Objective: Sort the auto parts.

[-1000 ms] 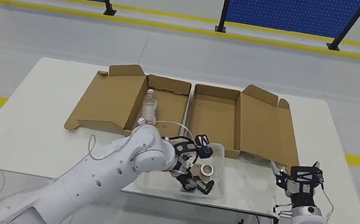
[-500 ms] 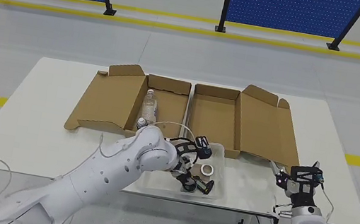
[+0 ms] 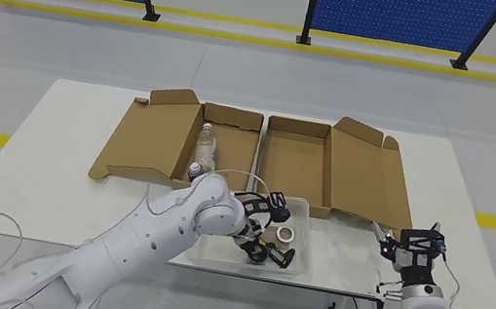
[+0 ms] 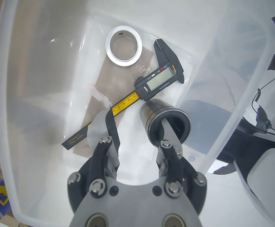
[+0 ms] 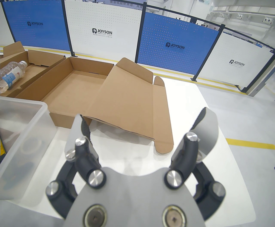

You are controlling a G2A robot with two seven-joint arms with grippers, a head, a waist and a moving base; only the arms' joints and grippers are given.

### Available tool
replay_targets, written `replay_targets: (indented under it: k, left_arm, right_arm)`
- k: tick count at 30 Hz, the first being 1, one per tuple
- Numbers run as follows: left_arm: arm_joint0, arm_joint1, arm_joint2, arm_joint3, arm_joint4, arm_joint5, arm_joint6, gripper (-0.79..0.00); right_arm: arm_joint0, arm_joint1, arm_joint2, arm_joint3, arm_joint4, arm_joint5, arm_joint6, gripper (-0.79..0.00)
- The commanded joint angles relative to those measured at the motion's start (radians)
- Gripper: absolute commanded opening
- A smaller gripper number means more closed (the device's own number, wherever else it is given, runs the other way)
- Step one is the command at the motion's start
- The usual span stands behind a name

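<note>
My left arm (image 3: 209,212) has shifted slightly over the clear plastic bin (image 4: 236,107) holding a black digital caliper (image 4: 160,80), silver metal ring (image 4: 109,49) and black cylindrical bearing (image 4: 150,109), whose bore, unclear from above, takes one finger of my spread left gripper (image 4: 137,119); my right gripper (image 5: 142,116) hangs spread, apart from the bin.

The clear plastic bin (image 3: 303,251) sits on the white table (image 3: 59,162), at the edge nearest the robot. The left gripper (image 3: 258,245) is inside the bin, with a silver ring (image 3: 285,233) and a dark cylindrical part (image 3: 284,257) just beside it. Beyond the bin lie two open cartons. The left carton (image 3: 233,152) holds a water bottle (image 3: 205,145), and the right carton (image 3: 293,167) adjoins it. The right gripper (image 3: 409,253) is well apart from the bin, on its right side.
</note>
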Motion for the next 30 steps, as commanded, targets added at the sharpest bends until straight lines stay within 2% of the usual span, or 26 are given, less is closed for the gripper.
replay_targets:
  k: [1,14,18,23,26,30]
  left_arm:
    - [-0.002,-0.003,0.006,0.007,-0.002,-0.004,-0.004,-0.416]
    - [-0.014,-0.021,0.023,0.049,0.001,-0.013,0.0,-0.456]
    - [-0.012,-0.023,0.022,0.052,0.004,-0.014,-0.005,-0.489]
    - [-0.007,-0.024,0.022,0.052,0.006,-0.015,-0.01,-0.625]
    - [-0.004,-0.025,0.02,0.051,0.008,-0.015,-0.011,-0.785]
    - [-0.002,-0.024,0.014,0.042,0.013,-0.012,-0.008,-0.785]
  right_arm:
    - [0.0,0.0,0.0,0.0,0.0,0.0,0.0,0.0]
    - [0.0,0.0,0.0,0.0,0.0,0.0,0.0,0.0]
    - [0.0,0.0,0.0,0.0,0.0,0.0,0.0,0.0]
    - [0.0,0.0,0.0,0.0,0.0,0.0,0.0,0.0]
    - [0.0,0.0,0.0,0.0,0.0,0.0,0.0,0.0]
    - [0.0,0.0,0.0,0.0,0.0,0.0,0.0,0.0]
